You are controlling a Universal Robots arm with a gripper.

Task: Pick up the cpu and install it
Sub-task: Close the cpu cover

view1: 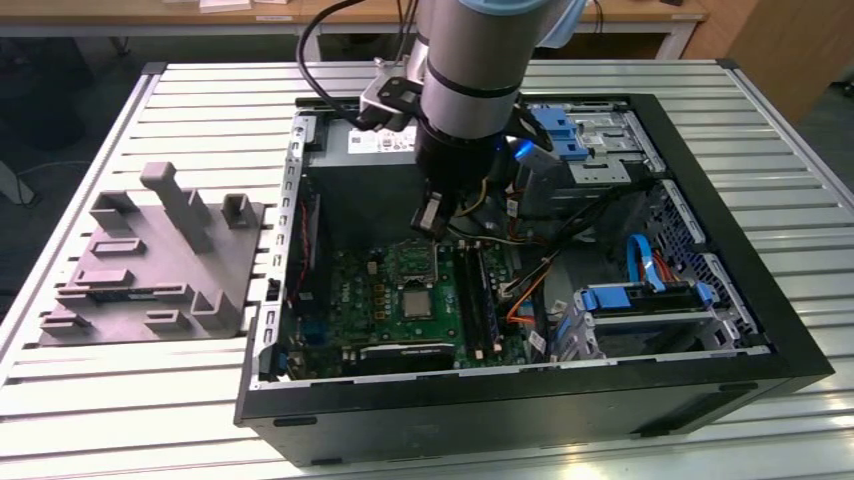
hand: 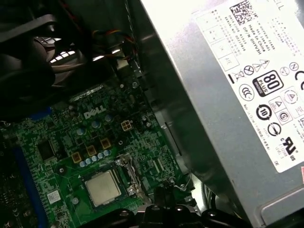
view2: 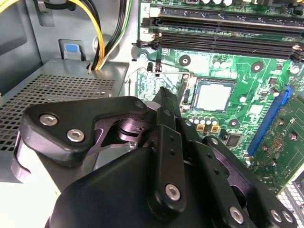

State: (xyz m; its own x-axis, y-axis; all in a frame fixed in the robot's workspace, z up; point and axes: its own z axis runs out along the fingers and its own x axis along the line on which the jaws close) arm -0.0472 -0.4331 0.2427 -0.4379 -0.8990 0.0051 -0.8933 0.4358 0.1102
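Open black computer case (view1: 747, 330), lying on a slatted metal table (view1: 200, 400). Grey moulded tray (view1: 147, 265): outside the case, on the exterior view's left. Power supply (hand: 228, 95): grey box with white label, inside the case. Green motherboard (view2: 247, 80): on the case floor. Gripper (view2: 164, 102): inside the case above the motherboard, fingers closed together, holding nothing. Cpu (view2: 213, 96): seated in the motherboard socket, just beyond the fingertips.

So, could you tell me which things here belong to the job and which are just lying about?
Job: cpu, gripper, green motherboard.
Lying about: grey moulded tray, power supply box, yellow cables.
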